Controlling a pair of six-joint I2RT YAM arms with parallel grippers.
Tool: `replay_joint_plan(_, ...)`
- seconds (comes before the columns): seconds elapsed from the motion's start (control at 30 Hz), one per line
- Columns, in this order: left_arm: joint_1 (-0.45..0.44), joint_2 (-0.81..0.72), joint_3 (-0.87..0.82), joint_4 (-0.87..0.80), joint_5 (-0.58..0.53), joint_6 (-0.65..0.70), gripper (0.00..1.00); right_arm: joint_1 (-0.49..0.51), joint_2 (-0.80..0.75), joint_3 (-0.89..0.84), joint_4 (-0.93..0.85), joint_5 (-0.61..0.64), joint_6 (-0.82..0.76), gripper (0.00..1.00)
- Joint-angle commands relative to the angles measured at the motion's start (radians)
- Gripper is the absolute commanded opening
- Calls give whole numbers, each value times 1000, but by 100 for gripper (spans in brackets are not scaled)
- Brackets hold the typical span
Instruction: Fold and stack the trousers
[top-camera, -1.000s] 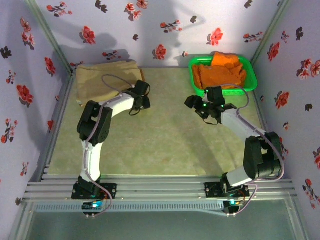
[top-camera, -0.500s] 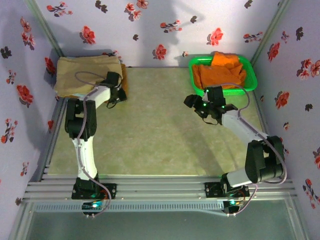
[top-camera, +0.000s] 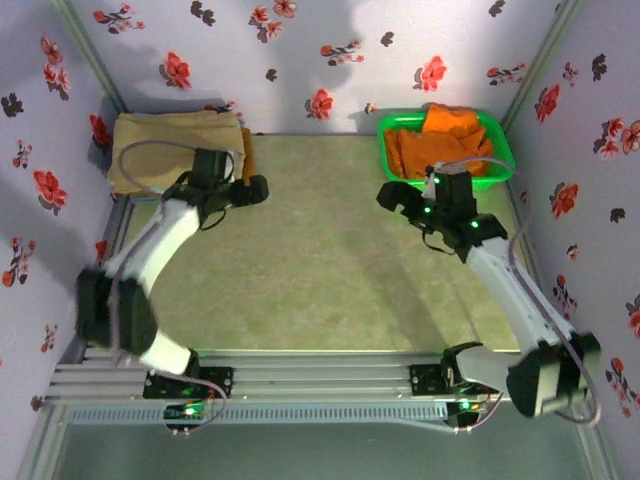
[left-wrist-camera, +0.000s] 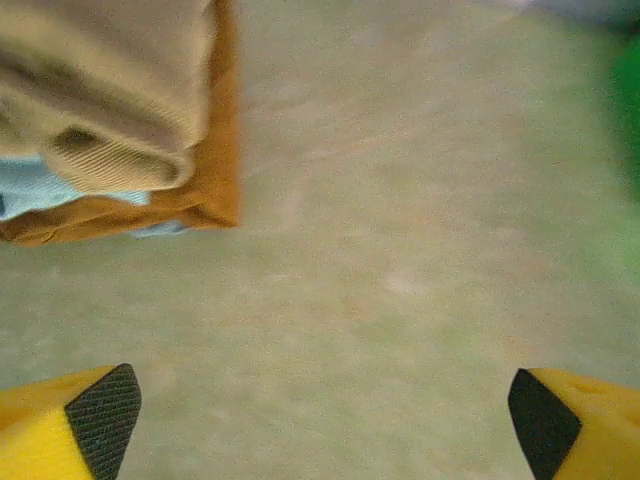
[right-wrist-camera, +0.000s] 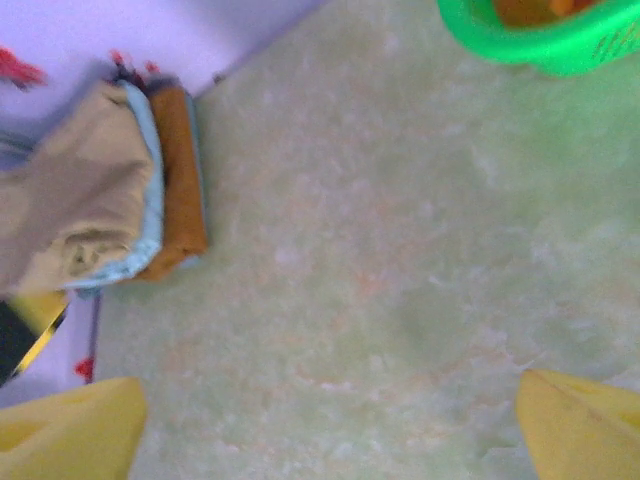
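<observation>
Folded trousers (top-camera: 170, 145) on a pile just beside the left gripper (top-camera: 248, 190).
The trousers lie on top of a light blue cloth (left-wrist-camera: 40, 190) and a brown-orange garment (left-wrist-camera: 225, 120), to the left of this gripper and not touching it. Its fingers (left-wrist-camera: 100, 410) stand spread wide over the bare table (top-camera: 320, 270) and hold nothing. The right gripper (top-camera: 398, 197) is well apart from the pile, also spread wide and empty. A green basket (top-camera: 500, 155) with orange garments (top-camera: 440, 145) stands just behind it.
</observation>
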Motion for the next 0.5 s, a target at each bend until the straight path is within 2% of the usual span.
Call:
replay_joint_plan(0.0,-69,-257,-131,-14,-88,-3,100,13,-118,34,-75,141,-108,99)
replay_joint_plan(0.13,-85,-538,-276,-34,-257,7,100,39,-242,-36,-43,406,-52,99)
replay_joint_plan(0.2,-85,-635,-306,-87,-389,-10,100,41,-284,-103,28,456,-154,99)
replay_joint_plan(0.3,-84,-762,-404,-73,-601,-47,100,41,-347,-212,149,495,-288,99)
replay_joint_plan(0.4,-79,-864,-589,126,-761,82,100,41,-404,-380,299,572,-221,99)
replay_joint_plan(0.47,-67,-885,-750,397,-790,254,100,40,-420,-509,473,652,-206,99)
